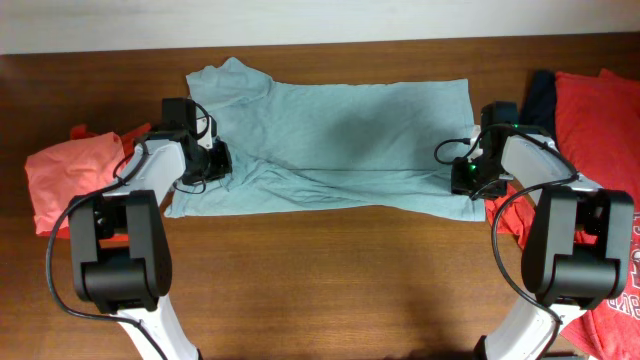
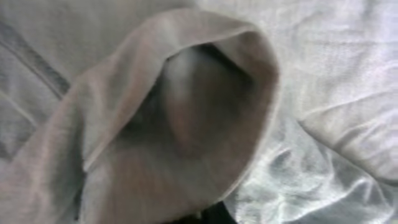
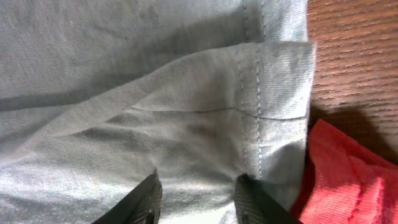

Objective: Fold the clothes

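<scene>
Pale blue-green cotton: the T-shirt (image 1: 340, 130) is lying spread lengthwise across the middle of the wooden worktop (image 1: 330, 270), collar end toward the left arm and hem toward the right arm. The left claw (image 1: 205, 165) is sitting on the shirt's near-left corner, by the sleeve. Its wrist camera is showing only a raised loop of the grey-looking cloth pressed close to the lens, so I cannot tell whether it is clenched or released. The right claw (image 1: 468, 175) is resting on the hem at the shirt's near-right corner. In the wrist view its two dark fingers (image 3: 144, 202) are standing spread apart, released, with flat cloth lying between them and a stitched, doubled-over layer just beyond. A red garment (image 3: 348, 180) is touching the hem beside the right finger. An orange-red garment (image 1: 65, 175) is lying at the left edge, and a dark garment (image 1: 540, 95) is lying at the far right.
</scene>
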Robot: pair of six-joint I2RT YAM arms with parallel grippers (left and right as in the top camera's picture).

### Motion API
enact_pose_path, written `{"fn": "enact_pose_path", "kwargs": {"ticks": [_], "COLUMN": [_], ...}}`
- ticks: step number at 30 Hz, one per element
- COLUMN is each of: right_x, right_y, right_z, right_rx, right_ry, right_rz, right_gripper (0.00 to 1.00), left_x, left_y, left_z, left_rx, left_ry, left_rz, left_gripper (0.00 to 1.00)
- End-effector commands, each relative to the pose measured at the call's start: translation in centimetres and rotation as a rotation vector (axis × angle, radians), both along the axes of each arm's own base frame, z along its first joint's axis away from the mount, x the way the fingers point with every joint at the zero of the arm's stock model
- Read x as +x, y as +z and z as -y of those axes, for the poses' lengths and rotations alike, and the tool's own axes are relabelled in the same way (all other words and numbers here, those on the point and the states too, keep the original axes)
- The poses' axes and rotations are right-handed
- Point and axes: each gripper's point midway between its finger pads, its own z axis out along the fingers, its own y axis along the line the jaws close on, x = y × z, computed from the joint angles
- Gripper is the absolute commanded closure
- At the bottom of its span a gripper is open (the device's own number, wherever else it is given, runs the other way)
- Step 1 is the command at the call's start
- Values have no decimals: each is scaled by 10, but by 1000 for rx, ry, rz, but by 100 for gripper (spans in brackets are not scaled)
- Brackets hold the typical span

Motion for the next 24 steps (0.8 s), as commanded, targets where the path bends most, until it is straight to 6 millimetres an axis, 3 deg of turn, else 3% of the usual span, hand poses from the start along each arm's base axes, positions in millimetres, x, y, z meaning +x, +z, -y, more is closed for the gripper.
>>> {"fn": "enact_pose_path", "kwargs": {"ticks": [1, 6, 9, 12, 14, 16, 20, 24], "right_x": [-17, -17, -17, -17, -17, -17, -17, -16], "right_y": [-26, -26, -26, -26, -26, -26, -26, -26], "right_z": [-3, -3, -3, -3, -3, -3, -3, -3], "right_rx": [18, 18, 18, 18, 18, 18, 18, 18], "right_ry": [-5, -5, -5, -5, -5, -5, -5, -5], "right_rz": [-88, -86, -86, -88, -89, -89, -88, -85], "right_gripper": [57, 56, 57, 56, 57, 56, 57, 57], "left_x": [13, 42, 81, 110, 115, 111, 72, 26], "left_y": [22, 74, 112, 139, 146, 145, 106, 70], "left_z": [14, 21, 22, 21, 23, 29, 30, 8], "left_rx": [-80, -123, -147, -194, -229, -262, -217, -61], "left_ry": [-32, -58, -28, 37, 69, 44, -2, 6], "left_rz": [52, 201, 389, 530, 550, 534, 324, 106], "left_gripper": [99, 99, 96, 30, 29, 27, 29, 31]}}
